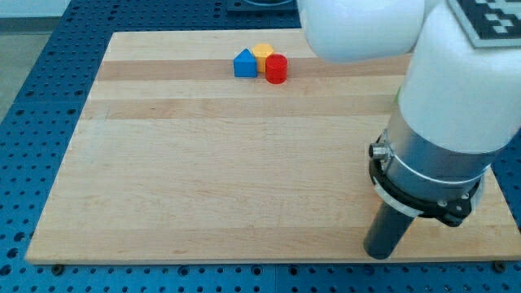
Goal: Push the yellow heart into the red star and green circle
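Note:
My tip (378,254) rests on the wooden board (203,163) near its bottom right edge, with no block beside it. The white arm above it covers the view's right and top right. Only a sliver of the green circle shows, at the arm's left edge; the yellow heart and red star may be hidden behind the arm. Far from the tip, at the view's top centre, three blocks stand touching in a cluster: a blue house-shaped block (244,63), a yellow block (262,52) whose shape I cannot make out, and a red cylinder (276,69).
The board lies on a blue perforated table (41,73). Its bottom edge runs just below my tip. A dark collar (419,191) sits around the arm above the rod.

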